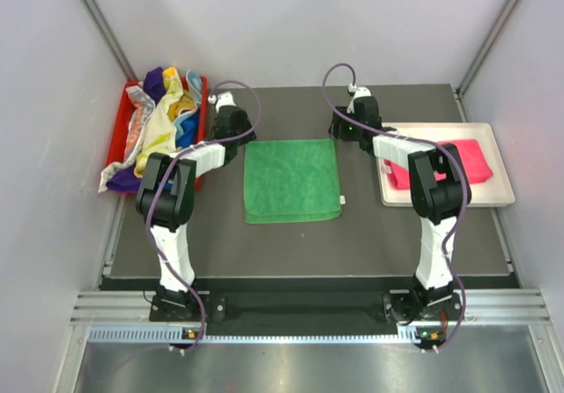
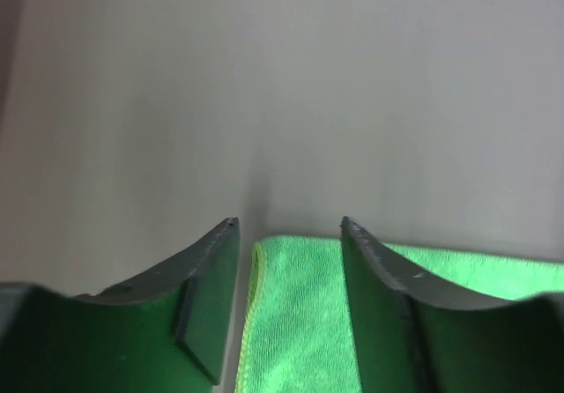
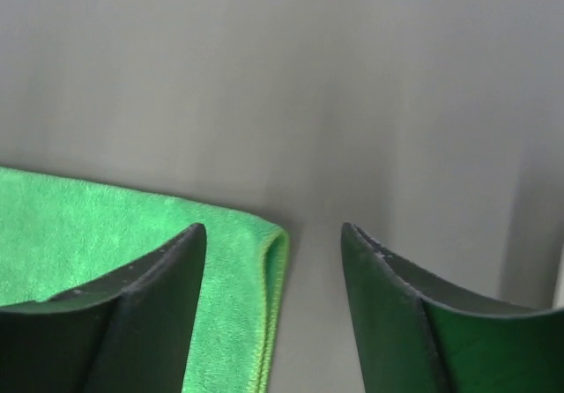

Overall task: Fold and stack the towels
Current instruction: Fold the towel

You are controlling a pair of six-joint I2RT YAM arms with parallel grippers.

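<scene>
At the middle of the dark mat (image 1: 291, 252) a green towel (image 1: 293, 180) lies flat, two layers showing along its near edge; the left gripper (image 2: 289, 226) hangs over its far left corner with its jaws parted, closed on nothing, and in the left wrist view the towel's hemmed corner shows in the gap between them; the right gripper (image 3: 273, 227) hangs over the far right corner, its jaws also standing apart and empty, the towel's edge showing in the gap between them; a pink towel (image 1: 476, 159) lies on the white tray (image 1: 493, 197) at the right; a heap of mixed towels (image 1: 163, 115) fills the red bin (image 1: 119, 137) at the left.
</scene>
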